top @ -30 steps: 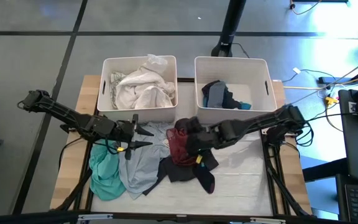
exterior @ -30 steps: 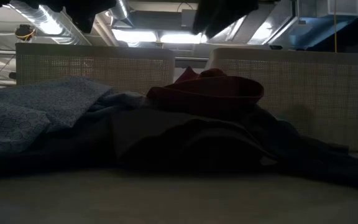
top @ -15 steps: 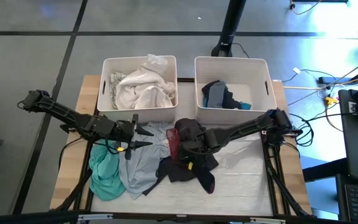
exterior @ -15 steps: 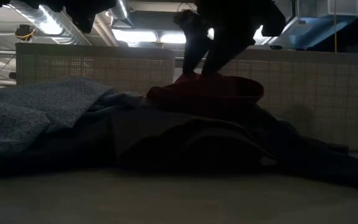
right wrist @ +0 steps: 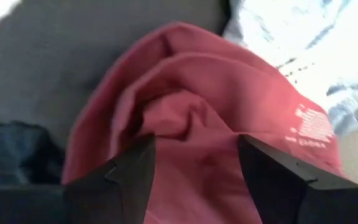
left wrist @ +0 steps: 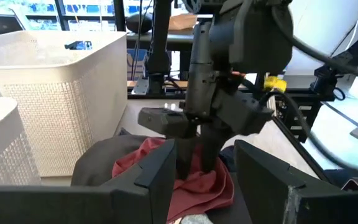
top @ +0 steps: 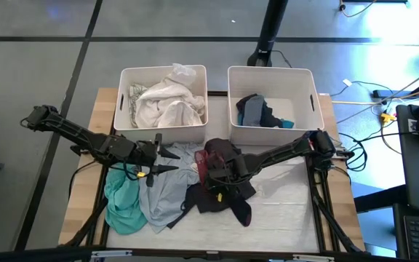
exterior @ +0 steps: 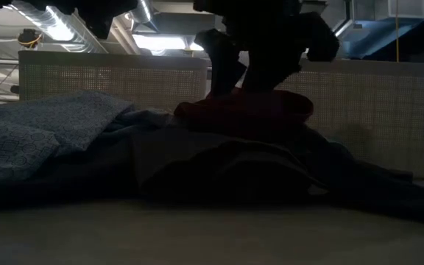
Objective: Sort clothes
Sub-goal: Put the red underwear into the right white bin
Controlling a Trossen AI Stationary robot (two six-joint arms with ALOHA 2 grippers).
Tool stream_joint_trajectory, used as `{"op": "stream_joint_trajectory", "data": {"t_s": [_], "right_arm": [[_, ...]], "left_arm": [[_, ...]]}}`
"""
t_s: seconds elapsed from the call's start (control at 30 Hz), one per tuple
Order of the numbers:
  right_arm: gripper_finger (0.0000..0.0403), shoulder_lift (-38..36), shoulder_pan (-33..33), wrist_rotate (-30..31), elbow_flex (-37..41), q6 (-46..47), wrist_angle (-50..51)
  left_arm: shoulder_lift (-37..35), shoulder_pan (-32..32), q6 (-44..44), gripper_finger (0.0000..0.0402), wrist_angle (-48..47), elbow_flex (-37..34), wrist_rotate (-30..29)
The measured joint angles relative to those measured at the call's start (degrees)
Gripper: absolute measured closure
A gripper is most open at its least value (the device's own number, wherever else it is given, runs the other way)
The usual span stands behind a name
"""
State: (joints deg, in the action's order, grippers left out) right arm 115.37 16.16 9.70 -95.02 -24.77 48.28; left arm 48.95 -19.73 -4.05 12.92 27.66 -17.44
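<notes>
While the left pincer [top: 167,161] hangs with fingers spread over the pale grey-blue garment [top: 164,196], the right pincer [top: 209,172] stands open, fingers straddling the crumpled, soft dark red garment [right wrist: 191,118] at the surface's centre. A limp black garment [top: 228,198] lies at five o'clock of it.

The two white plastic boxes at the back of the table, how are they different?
The left white plastic bin is heaped almost to its rim with crumpled white fabric garments; the right white plastic bin holds only a few dark, grey and blue fabric pieces, with bare white floor showing. So left is full and pale, right is sparse and dark. Both are rectangular, open-topped and side by side.
</notes>
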Motion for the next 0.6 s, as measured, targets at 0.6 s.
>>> {"op": "stream_joint_trajectory", "data": {"t_s": [0.6], "right_arm": [[0.0173,2.25,-0.02,10.67,-0.11,-5.37,-2.67]], "left_arm": [[0.00,0.00,0.02,0.0249,0.02,0.00,-0.23]]}}
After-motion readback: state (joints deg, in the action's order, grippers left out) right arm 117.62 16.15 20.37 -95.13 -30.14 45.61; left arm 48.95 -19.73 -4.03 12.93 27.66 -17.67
